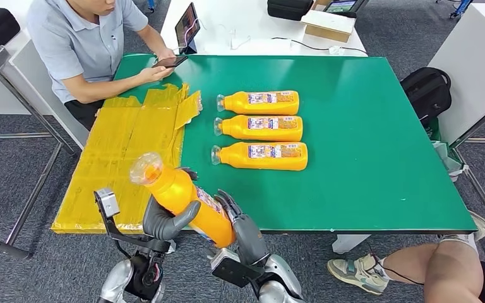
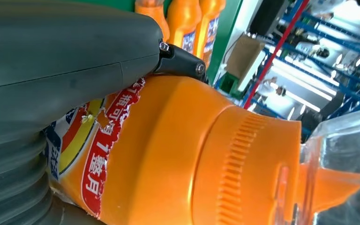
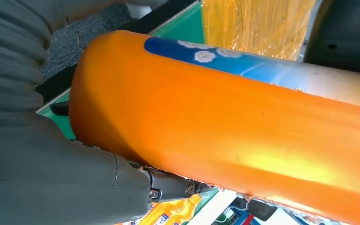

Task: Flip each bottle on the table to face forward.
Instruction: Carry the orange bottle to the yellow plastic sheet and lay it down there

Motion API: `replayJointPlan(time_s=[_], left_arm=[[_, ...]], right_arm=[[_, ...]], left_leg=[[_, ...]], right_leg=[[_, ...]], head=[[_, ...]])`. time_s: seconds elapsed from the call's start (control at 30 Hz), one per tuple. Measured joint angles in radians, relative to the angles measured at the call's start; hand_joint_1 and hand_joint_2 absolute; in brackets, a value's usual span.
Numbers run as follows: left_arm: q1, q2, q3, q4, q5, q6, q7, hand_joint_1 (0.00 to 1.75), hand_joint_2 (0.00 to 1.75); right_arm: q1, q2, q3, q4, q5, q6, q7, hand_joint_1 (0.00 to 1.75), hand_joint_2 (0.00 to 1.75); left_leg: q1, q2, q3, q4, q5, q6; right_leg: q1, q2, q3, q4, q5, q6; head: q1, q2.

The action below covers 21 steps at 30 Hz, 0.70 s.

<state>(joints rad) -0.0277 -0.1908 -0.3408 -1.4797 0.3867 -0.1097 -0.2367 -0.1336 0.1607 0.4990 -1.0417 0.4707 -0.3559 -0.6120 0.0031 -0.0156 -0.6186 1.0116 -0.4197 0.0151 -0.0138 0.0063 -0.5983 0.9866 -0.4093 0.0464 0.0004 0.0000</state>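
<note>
Left hand (image 1: 164,222) sits at the lower left of centre in the head view, its arm rising from the bottom edge. Its thick grey thumb wraps across the front of the held bottle (image 1: 183,199), and the darker fingers lie behind the bottle. In the left wrist view the left hand (image 2: 65,70) presses against the label edge of the same bottle (image 2: 183,154).

Held bottle: orange body, ribbed orange cap under a clear cover, label partly visible at its lower end. It is tilted, cap toward the upper left, base toward the lower right, above the near table edge.

Right hand (image 1: 243,227) is just right of the bottle base, fingers open beside the lower body. In the right wrist view the right hand (image 3: 51,154) is beside the orange bottle (image 3: 225,136), on which a blue label strip shows.

Three orange bottles (image 1: 262,129) lie side by side at the centre of the green table (image 1: 379,139), caps pointing left, labels facing up.

Yellow taped cardboard (image 1: 126,151) covers the left part of the table.

A person (image 1: 82,44) sits at the upper left, holding a phone (image 1: 169,61).
</note>
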Motion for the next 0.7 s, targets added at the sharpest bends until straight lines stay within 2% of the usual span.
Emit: replayJointPlan(time_s=[0.07,0.2,0.3,0.47,0.6,0.7], left_arm=[[-0.006,0.003,0.0,0.009,0.002,-0.007,0.001,1.75,1.75],[-0.015,0.004,0.0,0.022,0.0,0.009,0.0,1.75,1.75],[-0.025,0.008,0.005,0.027,-0.033,0.062,-0.018,1.75,1.75],[-0.072,0.056,0.08,0.033,-0.206,0.254,-0.058,1.75,1.75],[-0.108,0.096,0.149,0.033,-0.327,0.315,-0.077,1.75,1.75],[-0.131,0.129,0.188,0.018,-0.394,0.324,-0.08,1.75,1.75]], right_arm=[[0.0,0.0,0.0,0.0,-0.006,-0.004,-0.002,0.0,1.75],[0.004,0.0,0.0,0.0,-0.005,-0.017,-0.003,0.0,0.0],[0.006,0.0,0.0,0.0,0.005,-0.036,-0.005,0.0,0.0],[0.0,0.002,0.0,-0.001,0.025,-0.091,-0.029,0.0,0.0],[-0.002,-0.001,-0.001,0.0,0.031,-0.112,-0.036,0.0,0.0],[-0.002,-0.006,-0.006,0.001,0.031,-0.125,-0.046,0.0,0.0]], left_leg=[[0.0,0.0,0.0,0.0,0.0,0.0],[0.0,0.0,0.0,0.0,0.0,0.0],[0.0,0.0,0.0,0.0,0.0,0.0],[0.001,0.002,0.001,0.0,0.0,-0.001],[0.002,0.0,0.0,0.0,0.002,-0.002],[0.002,0.001,0.0,0.0,0.001,-0.002]], right_leg=[[0.0,0.0,0.0,0.0,0.0,0.0],[0.0,0.0,0.0,0.0,0.0,0.0],[0.0,0.0,0.0,0.0,0.0,0.0],[0.001,0.0,-0.001,0.0,0.001,-0.001],[0.002,0.0,0.0,0.001,0.0,-0.001],[0.002,0.0,0.0,0.001,0.0,-0.001]], head=[[0.0,0.0],[0.0,0.0],[0.0,0.0],[0.0,0.0],[0.0,0.0],[0.0,0.0]])
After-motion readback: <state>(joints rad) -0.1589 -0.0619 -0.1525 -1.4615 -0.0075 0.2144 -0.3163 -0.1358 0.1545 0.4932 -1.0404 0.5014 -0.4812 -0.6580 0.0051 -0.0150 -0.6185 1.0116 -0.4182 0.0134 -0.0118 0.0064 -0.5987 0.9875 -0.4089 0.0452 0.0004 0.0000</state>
